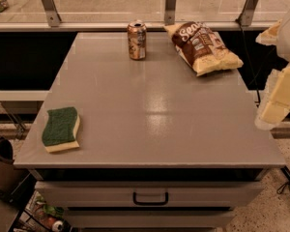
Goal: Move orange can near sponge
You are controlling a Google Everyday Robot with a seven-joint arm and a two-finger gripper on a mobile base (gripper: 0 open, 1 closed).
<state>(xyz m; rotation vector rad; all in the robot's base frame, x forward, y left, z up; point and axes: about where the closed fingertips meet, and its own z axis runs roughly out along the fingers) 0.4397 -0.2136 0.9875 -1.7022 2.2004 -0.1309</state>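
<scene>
The orange can (137,40) stands upright at the far edge of the grey table (154,110), left of a chip bag. The sponge (61,128), green top over a pale yellow base, lies flat near the table's front left corner. My gripper (276,100) shows as pale blocky parts at the right edge of the view, beside the table's right side, far from both can and sponge. It holds nothing that I can see.
A brown-and-yellow chip bag (203,46) lies at the far right of the table. A metal railing with posts (170,4) runs behind the table. A drawer with a black handle (150,197) is below the front edge. Clutter sits on the floor at lower left.
</scene>
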